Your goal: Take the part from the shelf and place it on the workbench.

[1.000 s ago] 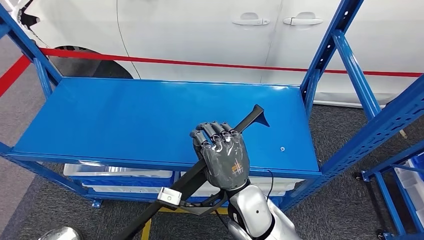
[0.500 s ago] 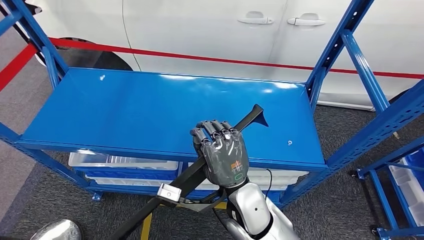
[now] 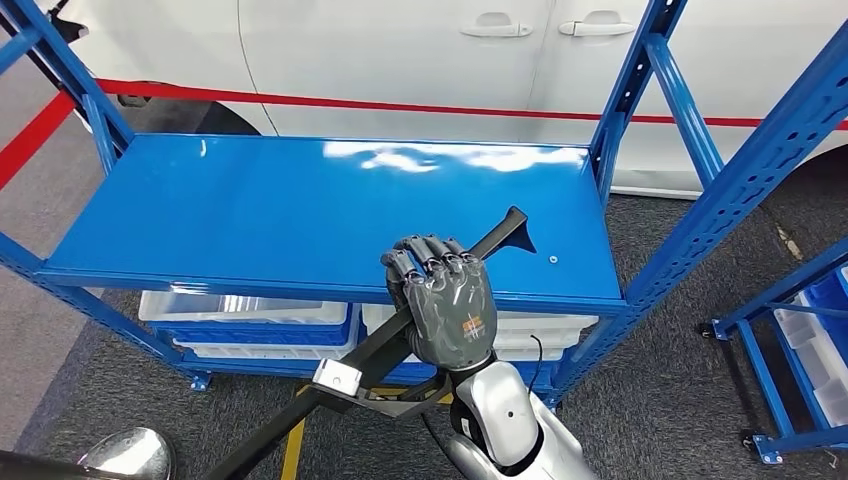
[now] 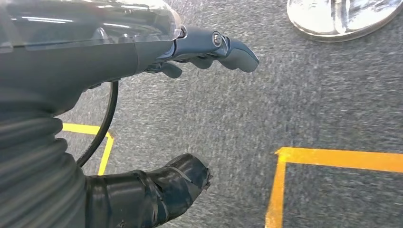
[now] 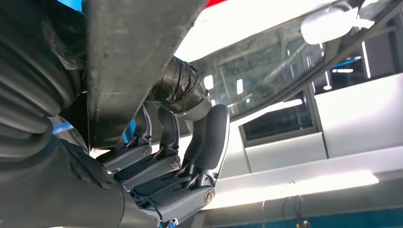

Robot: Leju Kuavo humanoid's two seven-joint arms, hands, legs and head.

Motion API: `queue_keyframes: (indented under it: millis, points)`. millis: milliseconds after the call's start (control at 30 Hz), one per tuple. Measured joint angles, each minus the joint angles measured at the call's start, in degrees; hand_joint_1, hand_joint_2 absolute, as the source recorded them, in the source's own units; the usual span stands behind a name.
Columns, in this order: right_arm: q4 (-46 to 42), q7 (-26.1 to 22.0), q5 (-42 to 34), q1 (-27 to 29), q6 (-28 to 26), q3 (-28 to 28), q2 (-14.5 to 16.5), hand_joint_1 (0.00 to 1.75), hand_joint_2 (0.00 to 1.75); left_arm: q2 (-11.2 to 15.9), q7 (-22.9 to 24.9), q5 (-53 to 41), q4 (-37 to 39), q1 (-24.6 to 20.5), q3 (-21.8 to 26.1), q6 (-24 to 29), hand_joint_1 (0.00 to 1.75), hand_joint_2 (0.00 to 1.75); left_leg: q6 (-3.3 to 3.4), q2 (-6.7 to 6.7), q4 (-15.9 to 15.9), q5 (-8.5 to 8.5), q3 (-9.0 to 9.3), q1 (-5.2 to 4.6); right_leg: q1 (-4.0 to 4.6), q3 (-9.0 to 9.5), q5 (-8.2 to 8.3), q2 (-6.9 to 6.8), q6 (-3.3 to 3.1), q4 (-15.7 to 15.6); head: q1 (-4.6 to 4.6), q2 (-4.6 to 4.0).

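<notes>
The part is a long black bar with a forked tip and a white clip low on its shaft. My right hand grips it mid-length, fingers wrapped over it, holding it slantwise above the front edge of the blue shelf. The tip hangs over the shelf's right half. From the right wrist view the bar runs across the palm with the fingers curled round it. My left hand hangs by the grey carpet, fingers apart, holding nothing.
Blue uprights frame the shelf at both ends. White bins sit on the lower level. A white car and a red barrier belt lie behind. Another blue rack stands at right. Yellow floor tape marks the carpet.
The whole view has shifted, so the camera moved: the shelf sits slightly further left and away. My right hand keeps the same grip on the bar.
</notes>
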Motion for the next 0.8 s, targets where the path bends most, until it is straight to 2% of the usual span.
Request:
queue_keyframes:
  millis: [33, 67, 100, 133, 167, 200, 233, 300, 333, 367, 400, 433, 467, 500, 533, 567, 600, 667, 700, 733, 800]
  points:
    - [0.14, -0.01, -0.39, 0.01, -0.01, -0.03, 0.01, 1.75, 1.75, 0.01, 0.01, 0.00, -0.01, -0.01, 0.00, 0.00, 0.00, 1.75, -0.01, 0.00, 0.03, 0.86, 0.80, 0.00, 0.04, -0.63, 0.34, -0.01, 0.05, 0.19, -0.01, 0.00]
    - [0.25, -0.03, -0.76, 0.03, -0.03, -0.09, 0.04, 1.75, 1.75, 0.02, 0.02, 0.01, -0.01, -0.02, 0.01, 0.00, 0.00, 1.75, 0.07, 0.00, -2.14, 2.48, 2.68, 0.00, 0.06, -1.19, 0.64, 0.00, 0.14, 0.40, -0.01, 0.00]
    - [0.33, -0.07, -1.14, 0.03, -0.04, -0.19, 0.09, 1.75, 1.75, 0.03, 0.01, 0.01, -0.01, -0.04, 0.01, 0.00, 0.00, 1.75, 0.25, -0.01, -5.88, 4.03, 5.34, -0.01, 0.07, -1.67, 0.91, 0.02, 0.28, 0.65, -0.01, 0.00]
    - [0.38, -0.14, -1.54, 0.02, -0.06, -0.33, 0.17, 1.75, 1.75, 0.05, 0.00, 0.01, -0.01, -0.10, 0.01, 0.00, 0.00, 1.75, 0.45, -0.03, -10.13, 4.81, 8.16, -0.12, 0.16, -2.11, 1.15, 0.05, 0.48, 0.95, -0.01, 0.00]
    - [0.40, -0.27, -1.96, 0.00, -0.07, -0.51, 0.28, 1.75, 1.75, 0.07, -0.02, 0.01, -0.01, -0.16, 0.01, 0.00, 0.00, 1.75, 0.66, -0.08, -13.63, 5.04, 10.32, -0.23, 0.23, -2.44, 1.41, 0.06, 0.75, 1.17, 0.01, 0.00]
    - [0.43, -0.46, -2.43, -0.02, -0.08, -0.67, 0.37, 1.75, 1.75, 0.08, -0.05, 0.00, 0.00, -0.20, 0.01, 0.01, 0.00, 1.75, 0.88, -0.14, -15.88, 4.84, 11.53, -0.37, 0.28, -2.68, 1.72, 0.05, 1.06, 1.31, 0.02, 0.00]
    - [0.45, -0.69, -2.90, -0.04, -0.10, -0.79, 0.46, 1.75, 1.75, 0.08, -0.08, 0.00, 0.00, -0.23, 0.01, 0.01, 0.00, 1.75, 1.12, -0.20, -16.79, 4.64, 11.84, -0.54, 0.30, -2.84, 2.10, 0.03, 1.40, 1.31, 0.03, 0.00]
    - [0.52, -1.12, -3.79, -0.04, -0.18, -1.02, 0.57, 1.75, 1.75, 0.02, -0.11, -0.01, 0.01, -0.25, 0.02, 0.02, 0.00, 1.75, 1.87, -0.05, -17.20, 5.42, 11.24, -0.40, 0.30, -3.09, 2.46, 0.13, 2.11, 1.31, 0.06, 0.00]
    - [0.57, -1.31, -4.14, -0.04, -0.26, -1.17, 0.60, 1.75, 1.75, -0.02, -0.10, -0.02, 0.01, -0.29, 0.01, 0.03, 0.00, 1.75, 2.35, 0.11, -17.38, 5.97, 10.88, -0.25, 0.32, -3.45, 1.48, 0.22, 2.41, 1.99, 0.11, 0.00]
    - [0.62, -1.48, -4.44, -0.04, -0.37, -1.36, 0.60, 1.75, 1.75, -0.05, -0.10, -0.02, 0.01, -0.31, 0.01, 0.04, 0.00, 1.75, 2.83, 0.28, -17.56, 6.58, 10.39, -0.10, 0.30, -4.05, -0.45, 0.30, 2.68, 3.61, 0.14, 0.00]
    - [0.71, -1.65, -4.72, -0.03, -0.49, -1.56, 0.60, 1.75, 1.75, -0.08, -0.08, -0.02, 0.02, -0.33, 0.02, 0.09, 0.00, 1.75, 3.16, 0.44, -17.55, 7.14, 9.84, -0.05, 0.16, -4.90, -3.22, 0.34, 2.89, 6.34, 0.18, 0.00]
    - [0.80, -1.81, -4.95, -0.03, -0.60, -1.71, 0.60, 1.75, 1.75, -0.07, -0.06, -0.02, 0.02, -0.30, 0.02, 0.17, 0.00, 1.75, 3.40, 0.47, -17.50, 7.66, 9.09, -0.06, 0.08, -5.81, -6.00, 0.31, 3.08, 9.83, 0.21, 0.00]
    - [0.91, -1.91, -5.16, 0.00, -0.69, -1.81, 0.60, 1.75, 1.75, -0.06, -0.04, -0.02, 0.02, -0.28, 0.03, 0.26, 0.00, 1.75, 3.48, 0.51, -17.38, 8.19, 8.33, -0.09, -0.05, -6.50, -7.88, 0.30, 3.27, 13.30, 0.21, 0.00]
    - [1.06, -1.99, -5.34, 0.02, -0.75, -1.91, 0.60, 1.75, 1.75, -0.05, -0.03, -0.02, 0.02, -0.28, 0.03, 0.35, 0.00, 1.75, 3.44, 0.55, -17.23, 8.68, 7.56, -0.10, -0.17, -6.68, -8.47, 0.29, 3.43, 15.77, 0.22, 0.00]
    - [1.20, -2.05, -5.50, 0.03, -0.80, -1.99, 0.60, 1.75, 1.75, -0.05, -0.03, -0.02, 0.02, -0.29, 0.03, 0.42, 0.00, 1.75, 3.35, 0.56, -17.03, 9.10, 6.80, -0.10, -0.27, -6.06, -7.75, 0.29, 3.53, 16.54, 0.22, 0.00]
    - [1.31, -2.11, -5.62, 0.04, -0.83, -2.08, 0.60, 1.75, 1.75, -0.07, -0.03, -0.02, 0.02, -0.30, 0.04, 0.45, 0.00, 1.75, 3.22, 0.56, -16.74, 9.44, 6.08, -0.09, -0.37, -4.51, -6.15, 0.28, 3.53, 15.30, 0.22, 0.00]
    - [1.39, -2.19, -5.73, 0.03, -0.85, -2.17, 0.61, 1.75, 1.75, -0.09, -0.03, -0.02, 0.02, -0.29, 0.04, 0.48, 0.00, 1.75, 3.05, 0.55, -16.40, 9.70, 5.43, -0.08, -0.43, -2.06, -4.46, 0.28, 3.42, 12.22, 0.22, 0.00]
    - [1.44, -2.33, -5.87, -0.02, -0.87, -2.31, 0.67, 1.75, 1.75, -0.19, -0.03, -0.02, 0.02, -0.27, 0.04, 0.50, 0.00, 1.75, 2.53, 0.51, -15.77, 10.19, 4.46, -0.16, -0.26, 2.99, -3.68, 0.32, 2.99, 4.58, 0.21, 0.00]
    - [1.44, -2.39, -5.90, -0.05, -0.89, -2.37, 0.72, 1.75, 1.75, -0.22, -0.03, -0.02, 0.02, -0.28, 0.04, 0.51, 0.00, 1.75, 2.19, 0.51, -15.63, 10.52, 4.20, -0.20, -0.09, 4.43, -4.01, 0.35, 2.77, 1.96, 0.20, 0.00]
    - [1.44, -2.43, -5.92, -0.07, -0.92, -2.42, 0.76, 1.75, 1.75, -0.24, -0.03, -0.02, 0.02, -0.30, 0.04, 0.53, 0.00, 1.75, 1.79, 0.51, -15.66, 10.94, 4.02, -0.23, 0.10, 4.93, -4.47, 0.38, 2.54, 0.69, 0.19, 0.00]
    - [1.44, -2.48, -5.93, -0.10, -0.98, -2.49, 0.81, 1.75, 1.75, -0.22, -0.03, -0.02, 0.02, -0.29, 0.04, 0.56, 0.00, 1.75, 1.01, 0.48, -15.74, 11.48, 3.80, -0.14, 0.12, 4.47, -3.80, 0.29, 1.83, 0.21, 0.20, 0.00]
